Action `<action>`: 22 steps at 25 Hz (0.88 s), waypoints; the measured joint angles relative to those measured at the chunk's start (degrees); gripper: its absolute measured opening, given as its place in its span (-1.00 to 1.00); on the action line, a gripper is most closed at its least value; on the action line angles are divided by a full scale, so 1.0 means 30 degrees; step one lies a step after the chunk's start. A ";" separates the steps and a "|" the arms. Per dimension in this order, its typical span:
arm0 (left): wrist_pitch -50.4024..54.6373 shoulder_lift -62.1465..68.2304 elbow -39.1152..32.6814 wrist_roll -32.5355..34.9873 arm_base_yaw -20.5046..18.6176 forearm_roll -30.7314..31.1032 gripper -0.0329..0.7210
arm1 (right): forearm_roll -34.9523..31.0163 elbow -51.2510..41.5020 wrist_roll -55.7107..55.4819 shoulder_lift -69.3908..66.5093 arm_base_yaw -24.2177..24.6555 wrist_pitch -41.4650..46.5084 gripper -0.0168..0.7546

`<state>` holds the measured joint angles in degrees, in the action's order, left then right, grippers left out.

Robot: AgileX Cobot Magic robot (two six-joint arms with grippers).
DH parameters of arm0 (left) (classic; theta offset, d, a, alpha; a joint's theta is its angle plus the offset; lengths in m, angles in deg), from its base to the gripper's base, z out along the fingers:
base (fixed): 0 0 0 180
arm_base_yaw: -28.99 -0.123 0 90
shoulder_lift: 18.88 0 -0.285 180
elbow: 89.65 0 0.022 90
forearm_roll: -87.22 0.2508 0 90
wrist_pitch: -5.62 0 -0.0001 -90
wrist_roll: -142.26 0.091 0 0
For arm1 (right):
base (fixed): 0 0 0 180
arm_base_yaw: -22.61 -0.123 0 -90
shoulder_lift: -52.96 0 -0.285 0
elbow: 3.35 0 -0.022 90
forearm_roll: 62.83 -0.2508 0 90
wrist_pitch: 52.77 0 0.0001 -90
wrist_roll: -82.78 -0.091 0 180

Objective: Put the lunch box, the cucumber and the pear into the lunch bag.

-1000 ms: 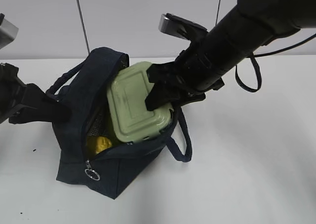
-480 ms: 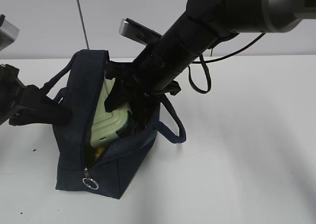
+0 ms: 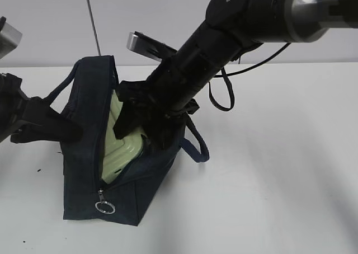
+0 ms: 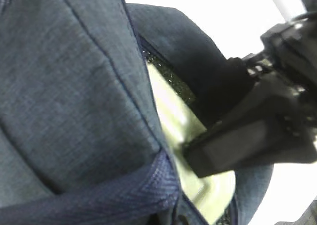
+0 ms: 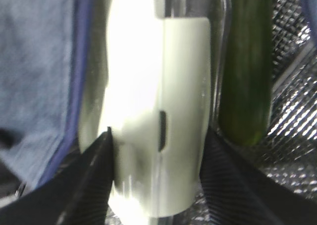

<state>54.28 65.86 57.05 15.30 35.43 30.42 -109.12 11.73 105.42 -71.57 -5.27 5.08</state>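
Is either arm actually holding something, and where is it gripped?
The right end effector clamps the lunch box across its end, inside the lunch bag. The left's hold cannot be told.

Bright, even light; blurred, overexposed wrist views.

A white table (image 3: 279,170) carries the navy lunch bag (image 3: 128,192).

The lunch bag (image 3: 89,153) stands on the tabletop (image 3: 268,175), at about 9 o'clock of its centre. Inside it the lunch box (image 3: 120,145) stands on edge. In the right wrist view the cucumber (image 5: 246,66) lies at the box's 3 o'clock, against the lining.
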 joint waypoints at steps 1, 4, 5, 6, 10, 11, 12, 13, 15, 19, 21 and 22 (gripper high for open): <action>0.0000 0.0000 0.0000 0.0000 0.0000 0.0000 -0.96 | 0.0000 0.0318 0.0083 0.0000 0.0000 0.0383 0.15; 0.0019 0.0000 0.0000 0.0000 0.0000 0.0000 -0.96 | 0.0443 0.1679 0.0150 0.0000 0.0000 0.1294 0.16; 0.0019 0.0000 0.0000 0.0000 0.0000 0.0000 -0.96 | 0.0888 0.2224 -0.0049 0.0000 0.0000 0.1491 0.16; 0.0019 0.0000 0.0000 0.0000 0.0000 0.0000 -0.96 | 0.1409 0.2756 -0.0328 0.0000 0.0000 0.1725 0.16; 0.0019 0.0000 0.0000 0.0000 0.0000 0.0000 -0.96 | 0.3952 0.4696 -0.1559 0.0000 0.0000 0.2956 0.16; 0.0038 0.0000 0.0000 0.0000 0.0000 0.0000 -0.96 | 0.4440 0.5227 -0.1798 0.0000 0.0000 0.3210 0.16; 0.0054 0.0000 0.0000 0.0000 0.0000 0.0000 -0.96 | 0.4998 0.5725 -0.2145 0.0000 0.0000 0.3495 0.16; 0.0076 0.0000 0.0000 0.0000 0.0000 0.0000 -0.96 | 0.5563 0.6181 -0.2561 0.0000 0.0000 0.3774 0.16; 0.0076 0.0000 0.0000 0.0000 0.0000 -0.0019 -0.96 | 0.6559 0.6836 -0.3278 0.0000 0.0000 0.4043 0.16; 0.0076 0.0000 0.0000 0.0000 0.0000 -0.0019 -0.96 | 0.8278 0.7168 -0.4540 0.0000 0.0000 0.4195 0.16; 0.0076 0.0000 0.0000 0.0000 0.0000 -0.0019 -0.96 | 0.9011 0.7168 -0.4902 0.0000 0.0000 0.4237 0.16; 0.0076 0.0000 0.0000 0.0000 0.0000 -0.0019 -0.96 | 0.9191 0.7168 -0.5034 0.0000 0.0000 0.4250 0.16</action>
<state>54.51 65.86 57.05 15.30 35.43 30.37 -81.54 33.23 90.32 -71.57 -5.27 17.83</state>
